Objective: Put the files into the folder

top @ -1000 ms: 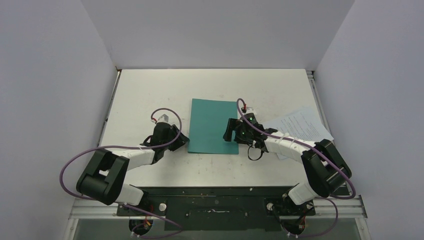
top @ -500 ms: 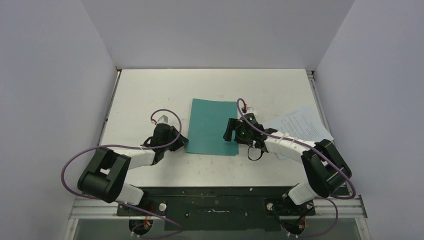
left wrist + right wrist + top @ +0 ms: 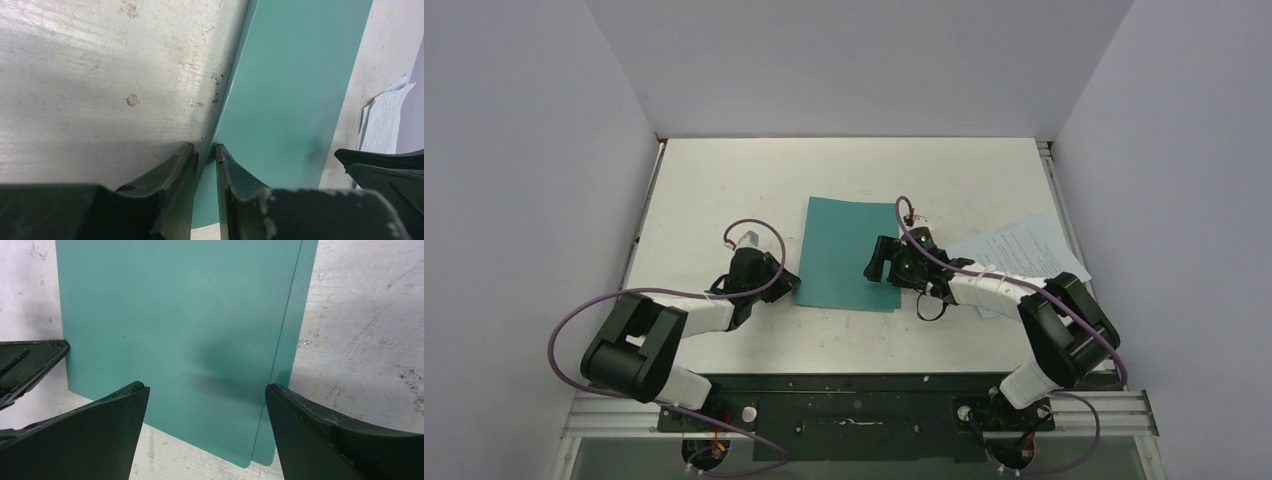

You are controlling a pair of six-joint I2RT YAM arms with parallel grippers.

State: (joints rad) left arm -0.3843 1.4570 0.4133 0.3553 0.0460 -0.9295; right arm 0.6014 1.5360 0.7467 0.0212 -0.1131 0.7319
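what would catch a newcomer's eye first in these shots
The teal folder lies closed in the middle of the table, the left gripper nearly shut around its left edge and the right gripper wide open over its right side. The white files sit apart near the table's right edge.

Nothing readable here, honestly. The files [image 3: 1024, 250] have lines of small black print on them, but it's way too tiny and blurry to make out a single word in any view. The folder [image 3: 849, 250] is plain teal, with no label or logo showing.
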